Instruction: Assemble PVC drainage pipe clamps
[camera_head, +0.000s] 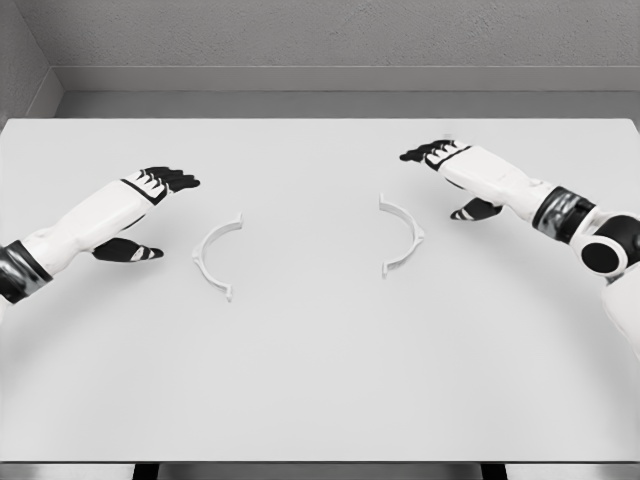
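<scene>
Left hand (150, 205) and right hand (462, 178): both spread, empty, just outside left clamp half (214, 255) and right clamp half (402, 235), seemingly poised for grasping.

A bare simulated test space: plain white rectangular table (320, 400), blank grey textured walls (330, 30), no furnishings.

Two white half-ring clamps (214, 256) (402, 234) flat on table, well apart, openings facing.
</scene>
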